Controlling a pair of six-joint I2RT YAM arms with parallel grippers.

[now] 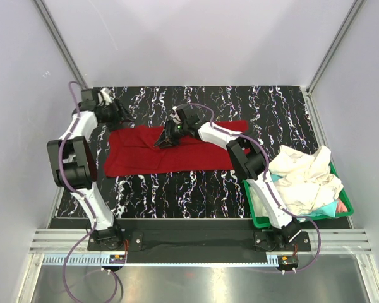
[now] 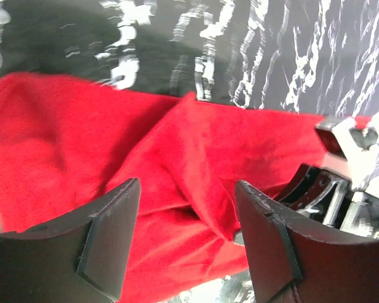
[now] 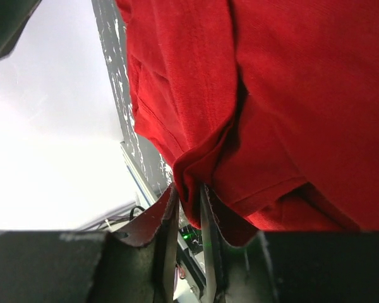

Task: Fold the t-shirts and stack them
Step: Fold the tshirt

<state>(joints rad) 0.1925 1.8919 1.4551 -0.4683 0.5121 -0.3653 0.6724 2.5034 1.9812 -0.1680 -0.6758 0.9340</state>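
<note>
Deep red t-shirt (image 1: 139, 154) lies spread as a long band on the black marbled table (image 1: 271, 107), left of the green bin (image 1: 260, 221) and a little farther from the arm bases than the bin. Its nearest end is close to the bin's far left corner but does not touch it.

The bin holds a heap of cloth. A crumpled cream-white t-shirt (image 1: 306, 180) rises above the rim, and bits of a teal t-shirt (image 1: 328, 208) and a pinkish t-shirt (image 1: 342, 205) show at the bin's near right side.

The right gripper (image 1: 163, 140) is over the middle of the red band, well left of the bin. In its wrist view its jaws stand narrow, with a hanging fold of the red cloth (image 3: 303, 95) pinched between the two fingers (image 3: 167, 214).

The left gripper (image 1: 123, 115) is farthest from the bin, at the far corner of the shirt's left end. Its jaws are wide apart, and the wrist view shows rumpled red cloth (image 2: 50, 139) below the fingers (image 2: 114, 240) with nothing caught between them.
</note>
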